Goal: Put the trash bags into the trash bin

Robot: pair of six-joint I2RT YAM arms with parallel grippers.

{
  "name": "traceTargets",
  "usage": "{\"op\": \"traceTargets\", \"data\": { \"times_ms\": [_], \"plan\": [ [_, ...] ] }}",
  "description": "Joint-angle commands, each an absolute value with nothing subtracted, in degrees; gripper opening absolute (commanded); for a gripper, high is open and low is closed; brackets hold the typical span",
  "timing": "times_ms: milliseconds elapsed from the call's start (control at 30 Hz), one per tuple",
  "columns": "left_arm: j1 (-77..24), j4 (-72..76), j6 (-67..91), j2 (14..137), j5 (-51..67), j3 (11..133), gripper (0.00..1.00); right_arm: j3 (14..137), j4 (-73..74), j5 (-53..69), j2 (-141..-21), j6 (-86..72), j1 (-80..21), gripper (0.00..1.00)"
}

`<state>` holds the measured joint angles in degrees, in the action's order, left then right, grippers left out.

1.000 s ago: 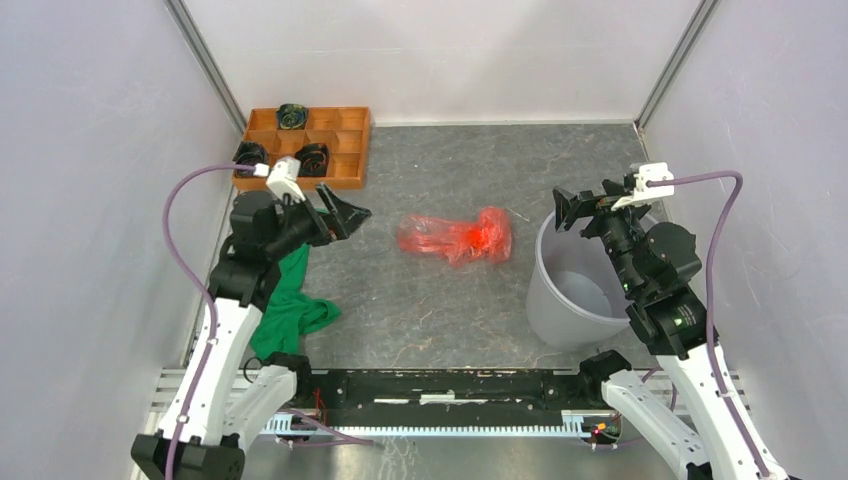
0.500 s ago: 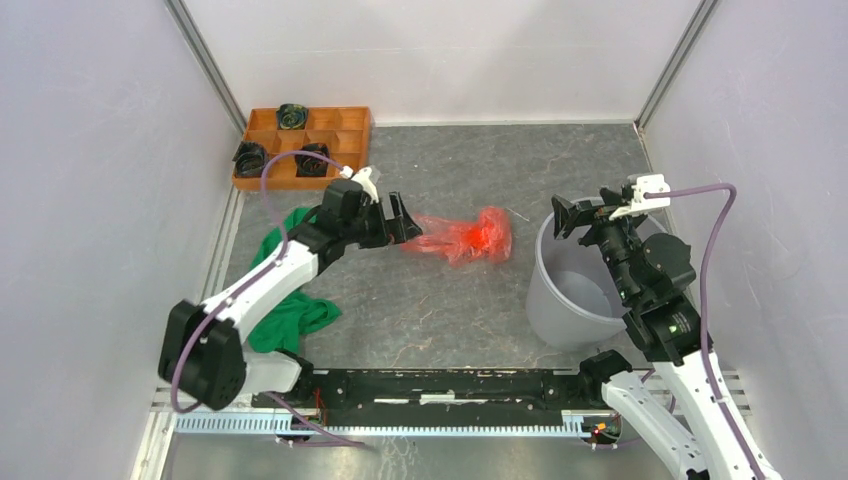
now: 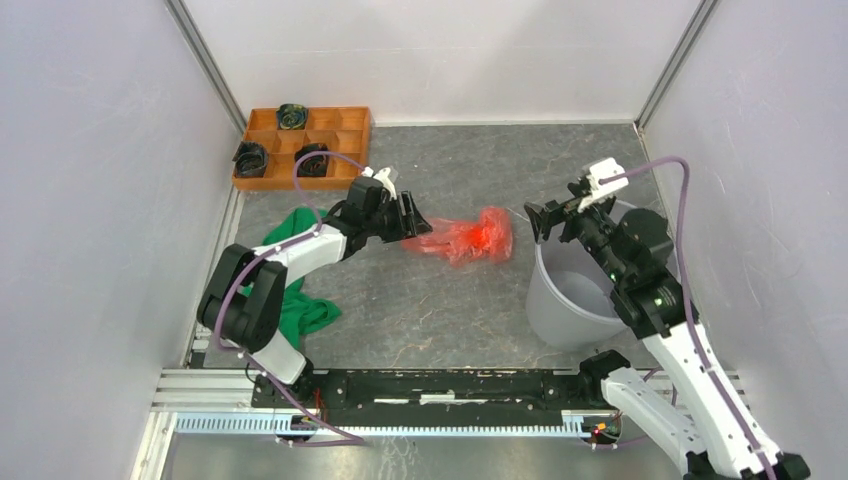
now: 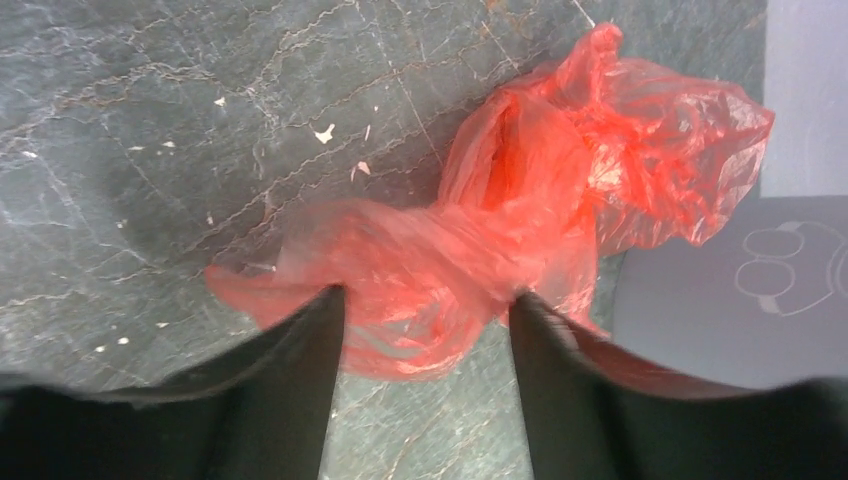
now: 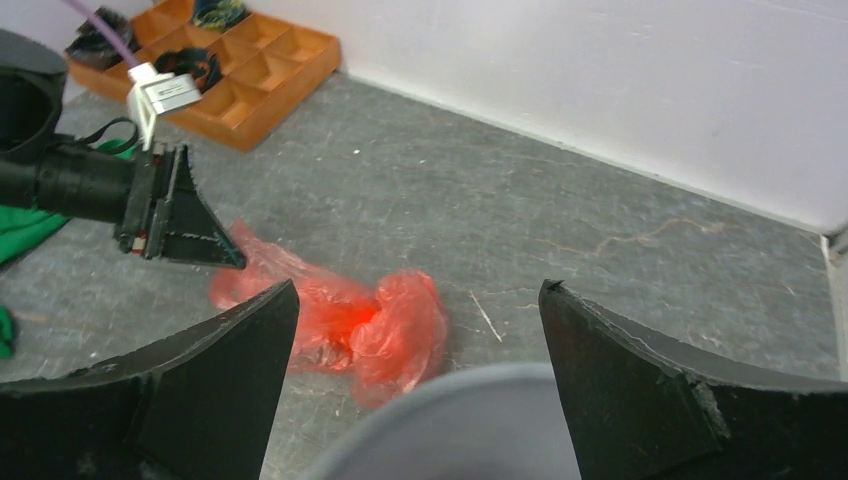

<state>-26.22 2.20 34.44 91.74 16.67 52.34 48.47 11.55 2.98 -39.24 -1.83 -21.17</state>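
Left fingers (image 4: 285,385) part-open, straddling near end of bag (image 4: 520,210) on desk (image 4: 130,110), not yet pinching. Bag's long axis runs ahead from them toward bin (image 3: 560,300). Right fingers (image 5: 225,375) wide, empty, farther off.

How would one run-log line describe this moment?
left gripper: open, astride trash bag end | right gripper: open, over trash bin rim | bag: on table, outside bin

The bag (image 3: 468,238) is red-orange, the bin (image 3: 548,300) pale grey, the cloth (image 3: 300,312) green.
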Motion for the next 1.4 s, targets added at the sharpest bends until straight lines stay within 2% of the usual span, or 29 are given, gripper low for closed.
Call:
{"op": "traceTargets", "data": {
  "times_ms": [0,133,200,333,467,600,667,733,833,933,1033,1233,1367],
  "plan": [
    [-26.5,9.2,36.8,92.4,19.0,53.0,0.55,55.3,12.9,7.3,-43.8,2.3,-23.6,0.98],
    [-26.4,10.5,37.8,90.8,20.1,50.8,0.25,59.6,14.1,7.4,-48.0,2.4,-26.6,0.98],
    [-26.4,10.9,38.1,88.8,20.2,49.0,0.17,61.9,14.6,6.7,-50.5,2.2,-29.7,0.98],
    [-26.4,9.5,37.9,82.3,18.5,45.0,0.11,66.6,16.7,-0.2,-57.3,3.2,-41.0,0.98],
    [-26.4,6.4,37.2,74.7,16.1,41.4,0.05,71.4,21.6,-19.3,-66.1,5.9,-54.8,0.98],
    [-26.4,-1.4,34.8,66.7,11.7,39.9,0.04,75.6,27.7,-34.2,-75.5,5.5,-61.8,0.98],
    [-26.4,-6.3,33.6,62.0,8.3,39.4,0.11,76.1,29.9,-40.4,-79.2,4.0,-62.8,0.98],
    [-26.4,-11.3,32.9,56.0,4.5,38.9,0.22,75.9,31.3,-45.5,-82.4,2.0,-63.1,0.98],
    [-26.4,-17.0,33.8,47.1,0.3,37.5,0.43,75.2,31.5,-51.8,-85.9,0.1,-63.1,0.98],
    [-26.4,-19.9,37.1,38.0,-3.6,36.1,0.62,74.2,29.7,-55.3,-89.7,0.1,-63.0,0.98],
    [-26.4,-20.9,39.5,31.0,-4.4,35.4,0.76,74.1,28.0,-56.3,-94.2,0.3,-62.3,0.98],
    [-26.4,-26.2,40.6,24.6,-8.8,37.0,0.99,72.0,21.8,-48.5,-98.8,0.1,-57.8,0.93],
    [-26.4,-27.7,39.9,22.6,-10.2,36.9,1.0,70.8,17.9,-46.9,-101.5,0.3,-55.8,0.88]
  ]
}}
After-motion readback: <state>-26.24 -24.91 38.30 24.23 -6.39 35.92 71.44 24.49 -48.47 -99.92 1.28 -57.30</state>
